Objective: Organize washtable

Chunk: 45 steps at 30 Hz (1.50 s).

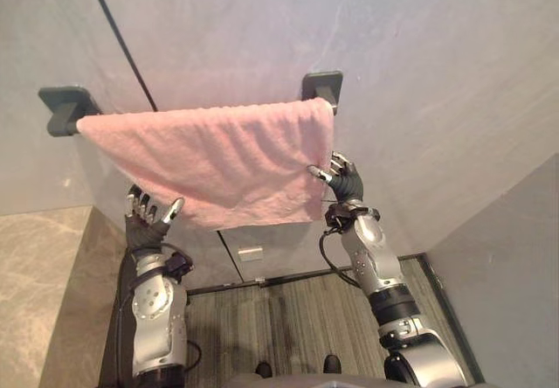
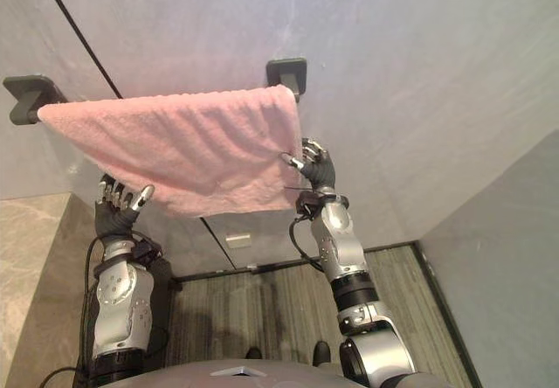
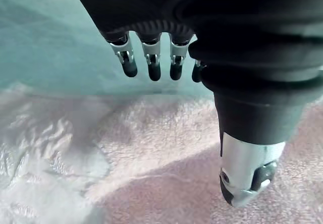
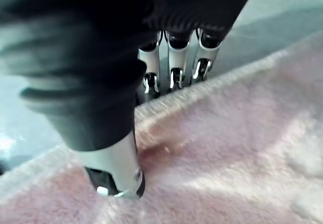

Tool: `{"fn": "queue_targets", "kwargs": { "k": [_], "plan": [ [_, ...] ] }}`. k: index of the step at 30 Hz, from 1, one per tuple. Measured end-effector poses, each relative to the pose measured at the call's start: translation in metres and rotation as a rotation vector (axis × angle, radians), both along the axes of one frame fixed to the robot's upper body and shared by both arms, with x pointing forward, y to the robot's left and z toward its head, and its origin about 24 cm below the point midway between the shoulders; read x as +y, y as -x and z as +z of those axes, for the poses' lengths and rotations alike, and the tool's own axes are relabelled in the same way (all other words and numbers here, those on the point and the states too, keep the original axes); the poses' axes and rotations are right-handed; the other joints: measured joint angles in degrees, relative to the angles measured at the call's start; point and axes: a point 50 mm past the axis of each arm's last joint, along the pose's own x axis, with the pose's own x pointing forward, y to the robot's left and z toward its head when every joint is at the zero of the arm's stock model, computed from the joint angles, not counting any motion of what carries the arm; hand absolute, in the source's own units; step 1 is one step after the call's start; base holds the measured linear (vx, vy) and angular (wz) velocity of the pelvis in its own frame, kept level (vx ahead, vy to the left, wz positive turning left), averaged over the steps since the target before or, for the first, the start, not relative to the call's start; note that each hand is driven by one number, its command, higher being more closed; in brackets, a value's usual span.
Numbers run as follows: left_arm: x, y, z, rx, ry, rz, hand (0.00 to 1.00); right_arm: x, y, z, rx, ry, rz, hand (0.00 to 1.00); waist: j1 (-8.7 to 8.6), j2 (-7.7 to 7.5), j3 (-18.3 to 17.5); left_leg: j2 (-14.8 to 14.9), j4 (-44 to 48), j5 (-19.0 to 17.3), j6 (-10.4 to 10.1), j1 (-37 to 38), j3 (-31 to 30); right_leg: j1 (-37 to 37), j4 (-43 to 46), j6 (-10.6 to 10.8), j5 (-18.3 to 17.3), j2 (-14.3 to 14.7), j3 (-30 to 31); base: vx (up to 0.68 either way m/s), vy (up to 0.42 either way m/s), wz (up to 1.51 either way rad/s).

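A pink towel (image 1: 227,161) hangs spread along a wall rail between two dark grey brackets (image 1: 68,108), against a pale grey wall (image 1: 419,73). Its lower edge sags unevenly, hanging lower toward the right. The robot's right hand (image 1: 343,183) is raised to the towel's right-hand hem. In the right wrist view its thumb (image 4: 117,176) presses on the front of the pile while the fingers (image 4: 174,65) reach past the hem toward the wall, so it appears to pinch the edge lightly. The left hand (image 1: 144,222) is held up just under the towel's lower left edge with fingers straight and spread, gripping nothing. Its own wrist view shows the fingers over the wall and the thumb above the cloth. The step in hand looks like straightening the hung towel. The next move probably calls for both hands to be open in front of the towel, leaving it hanging evenly on the rail. The rail itself is hidden under the towel, and the right fingertips are hidden behind the hem. A beige stone surface (image 1: 44,283) at the lower left is cut off, so what it is cannot be told.
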Motion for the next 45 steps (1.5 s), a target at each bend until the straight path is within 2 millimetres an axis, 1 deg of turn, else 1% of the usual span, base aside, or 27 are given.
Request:
{"fn": "queue_targets", "kwargs": {
  "k": [2, 5, 6, 9, 10, 13, 15, 17, 19, 20, 21, 22, 24, 26, 27, 28, 30, 33, 35, 40, 42, 43, 45],
  "plan": [
    [0.001, 0.006, -0.004, 0.017, -0.001, 0.000, 0.00, -0.003, 0.004, -0.001, -0.010, -0.005, -0.011, 0.00, 0.02, -0.01, -0.01, -0.01, -0.08, 0.00, 0.00, 0.03, -0.04, -0.01, 0.00, 0.00, 0.00, -0.02, -0.09, 0.00, 0.000, 0.00],
    [0.002, 0.016, -0.011, 0.049, 0.013, 0.018, 0.00, -0.010, 0.014, -0.008, -0.003, -0.012, -0.034, 0.00, 0.13, -0.04, -0.03, -0.01, -0.18, 0.01, 0.01, -0.02, -0.27, -0.01, -0.06, 0.00, 0.00, -0.02, -0.46, 0.02, -0.001, 0.05],
    [0.004, 0.026, -0.018, 0.076, 0.031, 0.041, 0.00, -0.017, 0.023, -0.013, 0.003, -0.008, -0.048, 0.00, 0.10, -0.06, -0.05, -0.01, -0.18, 0.01, 0.02, -0.05, -0.53, 0.00, -0.08, 0.00, 0.00, -0.03, -0.78, 0.02, -0.003, 0.07],
    [0.005, 0.039, -0.026, 0.114, 0.047, 0.051, 0.00, -0.029, 0.035, -0.023, 0.027, -0.002, -0.086, 0.00, 0.08, -0.13, -0.09, -0.01, -0.16, 0.01, 0.02, -0.06, -0.96, -0.01, -0.12, 0.01, 0.01, -0.05, -0.99, 0.02, 0.001, 0.06],
    [0.006, 0.047, -0.029, 0.117, 0.073, 0.060, 0.00, -0.039, 0.044, -0.029, 0.044, 0.028, -0.121, 0.00, 0.14, -0.30, -0.20, -0.02, -0.16, 0.01, 0.02, -0.12, -1.21, 0.01, -0.21, 0.01, 0.01, -0.08, -1.05, 0.01, 0.003, 0.04],
    [0.013, 0.063, -0.031, 0.143, 0.068, 0.080, 0.00, -0.055, 0.060, -0.040, 0.073, 0.086, -0.157, 0.00, 0.06, -0.39, -0.30, -0.05, -0.18, -0.01, 0.01, -0.48, -1.35, 0.14, -0.49, 0.02, 0.01, -0.14, -1.13, 0.00, 0.000, 0.01],
    [0.013, 0.068, -0.030, 0.142, 0.064, 0.065, 0.00, -0.058, 0.065, -0.044, 0.085, 0.133, -0.157, 0.00, 0.00, -0.49, -0.37, -0.11, -0.20, -0.01, 0.01, -0.64, -1.41, 0.16, -0.76, 0.03, 0.01, -0.19, -1.17, 0.00, 0.000, 0.00],
    [0.011, 0.069, -0.027, 0.118, 0.076, 0.039, 0.00, -0.058, 0.069, -0.047, 0.097, 0.138, -0.148, 0.00, 0.03, -0.48, -0.41, -0.10, -0.15, 0.03, -0.04, -0.73, -1.53, 0.18, -0.83, 0.03, 0.00, -0.18, -1.25, -0.01, -0.006, 0.02],
    [0.009, 0.072, -0.022, 0.099, 0.070, 0.009, 0.00, -0.052, 0.072, -0.048, 0.092, 0.151, -0.101, 0.00, -0.05, -0.46, -0.42, -0.09, -0.13, 0.06, -0.09, -0.86, -1.56, 0.12, -0.89, 0.03, 0.00, -0.17, -1.25, 0.00, 0.000, 0.00],
    [0.005, 0.071, -0.016, 0.066, 0.075, -0.018, 0.00, -0.044, 0.077, -0.045, 0.071, 0.156, -0.051, 0.00, -0.04, -0.38, -0.47, -0.09, -0.11, 0.07, -0.11, -0.99, -1.59, 0.02, -0.88, 0.04, 0.00, -0.17, -1.28, 0.00, 0.000, 0.00],
    [0.001, 0.072, -0.012, 0.043, 0.082, -0.052, 0.00, -0.032, 0.082, -0.042, 0.041, 0.159, 0.033, 0.00, -0.11, -0.37, -0.53, -0.09, -0.11, 0.07, -0.11, -0.99, -1.59, 0.01, -0.88, 0.04, 0.01, -0.18, -1.27, 0.00, 0.000, 0.00],
    [-0.002, 0.072, -0.010, 0.031, 0.084, -0.073, 0.00, -0.025, 0.085, -0.040, 0.024, 0.162, 0.081, 0.00, -0.17, -0.39, -0.57, -0.09, -0.11, 0.07, -0.11, -0.99, -1.59, 0.02, -0.88, 0.04, 0.01, -0.18, -1.27, 0.00, 0.000, 0.00],
    [-0.016, 0.068, -0.001, -0.020, 0.098, -0.194, 0.00, 0.006, 0.094, -0.036, -0.023, 0.138, 0.302, 0.00, -0.16, -0.50, -0.72, -0.09, -0.02, 0.08, -0.10, -0.99, -1.60, 0.03, -0.82, 0.05, 0.02, -0.19, -1.29, 0.00, 0.000, 0.00],
    [-0.024, 0.066, 0.004, -0.046, 0.109, -0.277, 0.00, 0.025, 0.101, -0.037, -0.034, 0.113, 0.427, 0.00, -0.15, -0.62, -0.98, -0.09, 0.09, 0.08, -0.11, -1.01, -1.60, 0.05, -0.80, 0.06, 0.02, -0.19, -1.39, 0.00, 0.000, 0.00],
    [-0.032, 0.064, 0.009, -0.074, 0.126, -0.361, 0.00, 0.042, 0.107, -0.035, -0.050, 0.094, 0.544, 0.00, -0.15, -0.69, -1.20, -0.10, 0.23, 0.08, -0.10, -1.03, -1.60, 0.10, -0.73, 0.06, 0.02, -0.21, -1.63, 0.00, 0.000, 0.00],
    [-0.035, 0.063, 0.012, -0.087, 0.130, -0.393, 0.00, 0.048, 0.108, -0.034, -0.058, 0.085, 0.583, 0.00, -0.17, -0.72, -1.28, -0.10, 0.29, 0.09, -0.10, -1.04, -1.60, 0.10, -0.69, 0.06, 0.02, -0.23, -1.67, 0.00, 0.000, 0.00],
    [-0.045, 0.060, 0.024, -0.136, 0.144, -0.518, 0.00, 0.060, 0.107, -0.026, -0.102, 0.080, 0.702, 0.00, -0.18, -0.94, -1.67, -0.12, 0.56, 0.08, -0.10, -1.01, -1.52, 0.12, -0.41, 0.07, 0.02, -0.25, -1.72, 0.00, 0.000, 0.00],
    [-0.048, 0.059, 0.032, -0.172, 0.157, -0.609, 0.00, 0.061, 0.098, -0.015, -0.141, 0.061, 0.751, 0.00, -0.18, -0.97, -1.92, -0.15, 0.98, 0.08, -0.10, -0.92, -1.44, 0.06, 0.30, 0.07, 0.02, -0.30, -1.70, -0.02, 0.010, -0.01],
    [-0.047, 0.059, 0.033, -0.179, 0.174, -0.617, 0.00, 0.061, 0.095, -0.012, -0.146, 0.040, 0.754, 0.00, -0.15, -0.96, -2.02, -0.21, 1.02, 0.08, -0.10, -0.91, -1.41, 0.06, 0.37, 0.08, 0.01, -0.37, -1.69, -0.04, 0.011, -0.02],
    [-0.049, 0.054, 0.037, -0.200, 0.203, -0.662, 0.00, 0.063, 0.089, -0.003, -0.182, 0.081, 0.781, 0.00, 0.02, -0.82, -2.09, -0.25, 0.45, 0.08, -0.53, -0.83, -1.39, 0.03, 0.57, 0.08, -0.02, -0.39, -1.70, -0.04, 0.000, 0.00],
    [-0.049, 0.044, 0.045, -0.248, 0.203, -0.676, 0.00, 0.069, 0.081, 0.006, -0.215, 0.103, 0.782, 0.00, 0.07, -0.65, -2.12, -0.24, -0.39, 0.79, -0.66, -0.41, -1.41, -0.01, 0.65, 0.07, -0.02, -0.35, -1.72, -0.04, -0.006, 0.01],
    [-0.049, 0.043, 0.046, -0.254, 0.204, -0.677, 0.00, 0.069, 0.080, 0.007, -0.218, 0.104, 0.781, 0.00, 0.07, -0.63, -2.12, -0.24, -0.54, 0.93, -0.59, -0.32, -1.41, -0.01, 0.66, 0.07, -0.02, -0.35, -1.72, 0.00, 0.000, 0.00],
    [-0.050, 0.032, 0.053, -0.297, 0.198, -0.675, 0.00, 0.074, 0.069, 0.010, -0.217, 0.117, 0.757, 0.00, 0.14, -0.55, -2.19, -0.21, -1.06, 1.87, -0.31, 0.17, -1.43, -0.04, 0.71, 0.06, 0.01, -0.32, -1.77, 0.00, 0.000, 0.00]
  ]
}}
